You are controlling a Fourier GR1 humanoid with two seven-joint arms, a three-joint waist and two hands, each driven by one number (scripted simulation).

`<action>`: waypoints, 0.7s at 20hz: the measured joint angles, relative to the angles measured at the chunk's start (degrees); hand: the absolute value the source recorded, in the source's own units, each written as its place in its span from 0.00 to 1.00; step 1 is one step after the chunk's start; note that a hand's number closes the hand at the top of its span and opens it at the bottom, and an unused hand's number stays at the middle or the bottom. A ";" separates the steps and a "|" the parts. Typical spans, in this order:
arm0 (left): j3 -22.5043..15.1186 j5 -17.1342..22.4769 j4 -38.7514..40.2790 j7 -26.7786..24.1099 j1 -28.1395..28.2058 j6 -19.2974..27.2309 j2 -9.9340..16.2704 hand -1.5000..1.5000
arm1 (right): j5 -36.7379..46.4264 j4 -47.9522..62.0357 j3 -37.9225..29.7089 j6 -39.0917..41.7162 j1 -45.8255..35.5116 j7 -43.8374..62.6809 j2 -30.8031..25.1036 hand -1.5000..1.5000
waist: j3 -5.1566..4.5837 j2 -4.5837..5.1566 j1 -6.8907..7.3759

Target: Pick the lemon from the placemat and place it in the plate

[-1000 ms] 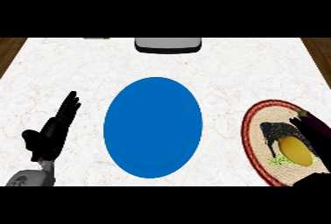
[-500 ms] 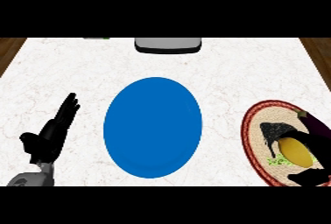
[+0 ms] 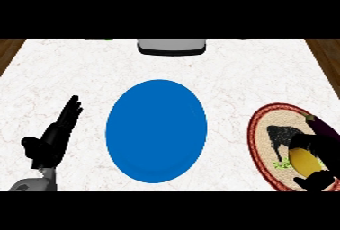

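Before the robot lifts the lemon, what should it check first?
1. Right hand curled round the lemon: ok, fingers and thumb wrap it.
2. Lemon off the placemat: not ok, it looks down on the mat.
3. Blue plate bare, nothing on it: ok.
4. Left hand out of the way: ok, resting open at the left, apart from the plate.
5. Nothing on the counter between placemat and plate: ok.
6. Dark thing at the mat's far right edge in the way: cannot tell.

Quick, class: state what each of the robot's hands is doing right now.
Left hand: open, fingers straight, resting at the counter's left, holding nothing.
Right hand: fingers and thumb curled round the lemon on the placemat.
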 measured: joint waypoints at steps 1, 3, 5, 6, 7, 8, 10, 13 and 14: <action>0.07 -0.26 0.62 -0.42 -0.24 0.13 -0.32 0.50 | 0.45 -0.55 -0.20 -1.01 0.32 -0.11 0.27 1.00 | 0.03 0.02 -0.08; 0.52 -0.34 1.74 -0.71 -0.84 -0.11 -0.20 0.50 | 2.66 -4.07 0.42 -3.40 3.11 1.71 1.64 1.00 | -0.32 -0.11 -0.49; 0.56 -0.59 1.95 -1.11 -0.36 0.04 -0.43 0.50 | 4.41 -8.41 -0.22 -5.29 6.70 4.38 2.35 1.00 | -0.23 -0.06 -0.97; 0.81 -0.33 1.71 -1.02 0.10 -0.27 -0.23 0.50 | 4.93 -10.27 -0.20 -6.40 8.46 5.59 3.48 1.00 | -0.09 -0.04 -0.95; 1.06 -0.09 1.08 -0.57 0.23 -0.47 0.08 0.50 | 5.66 -12.45 0.33 -7.86 10.15 6.89 5.18 1.00 | 0.00 -0.06 -0.97; 1.21 -0.01 0.80 -0.42 0.38 -0.55 0.20 0.50 | 6.56 -14.66 1.03 -9.53 11.71 7.94 6.88 1.00 | 0.08 -0.06 -0.97; 1.12 -0.17 0.07 -0.45 1.21 -0.62 0.10 0.50 | 7.06 -20.59 2.24 -10.34 14.52 10.05 9.22 1.00 | 0.36 0.01 -0.88; 1.05 -0.90 0.60 -1.34 1.24 -0.21 -0.58 0.50 | 6.96 -29.18 3.82 -10.34 18.87 11.36 11.31 1.00 | 0.62 0.14 -0.79; 1.09 -0.95 0.56 -1.47 1.50 -0.36 -0.59 0.50 | 7.18 -32.47 4.51 -10.05 20.46 11.96 11.79 1.00 | 0.66 0.16 -0.76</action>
